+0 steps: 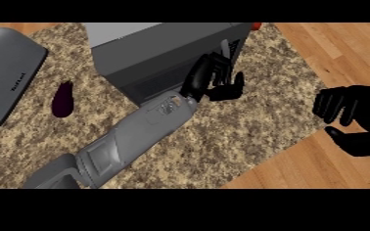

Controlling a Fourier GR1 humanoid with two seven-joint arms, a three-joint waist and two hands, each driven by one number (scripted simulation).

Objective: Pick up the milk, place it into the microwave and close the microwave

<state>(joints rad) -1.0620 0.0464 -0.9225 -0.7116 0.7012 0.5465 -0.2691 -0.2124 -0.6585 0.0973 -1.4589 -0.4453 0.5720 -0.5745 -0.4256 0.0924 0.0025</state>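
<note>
The grey microwave (162, 49) stands at the back middle of the counter, its dark front face turned toward me. My left hand (213, 80) lies against the right part of that front, beside the control strip (230, 46), with fingers curled and thumb spread; it holds nothing. My right hand (345, 108) rests open at the view's right edge over the wooden surface, also holding nothing. No milk carton shows anywhere. A small red-orange bit (256, 26) peeks out behind the microwave's top right corner; I cannot tell what it is.
A dark purple eggplant (62, 99) lies on the speckled counter (239, 132) left of the microwave. A dark grey rounded panel with small lettering (18, 73) fills the far left edge. Wooden surface (318, 54) borders the counter on the right.
</note>
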